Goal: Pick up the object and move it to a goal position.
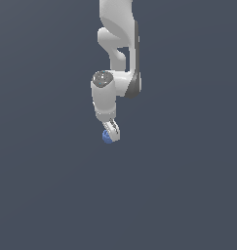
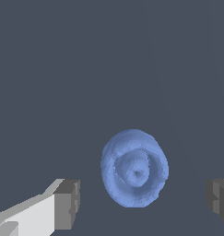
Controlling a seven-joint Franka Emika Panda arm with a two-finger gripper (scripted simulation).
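- Two dark grey fingertips (image 2: 67, 203) sit closest to the wrist camera, one at each side of its picture; the one carried on a white finger body shows in full, the other is cut by the frame edge.
- One object (image 2: 134, 168) is present: a small blue, roundish, slightly lumpy ball with ring-like ridges around a central dimple, seen in the wrist view between the two fingertips and beyond them.
- One tool (image 1: 110, 133) is present, on the end of one white Franka arm (image 1: 110, 93) that reaches down from the top of the exterior view.
- Jaws stand wide apart: in the wrist view a clear gap of grey surface shows on each side of the ball, so neither fingertip touches it and the tool has hold of nothing.
- From the exterior view the blue ball (image 1: 107, 137) shows right at the tool's tip, partly hidden behind the white fingers and peeking out towards the exterior view's left; at this size contact cannot be judged from that view.
- One plain, dark blue-grey desk (image 1: 188, 195) fills the background of both views, with the ball lying directly under the tool.
- Whether the ball rests squarely on that surface cannot be told from either view.
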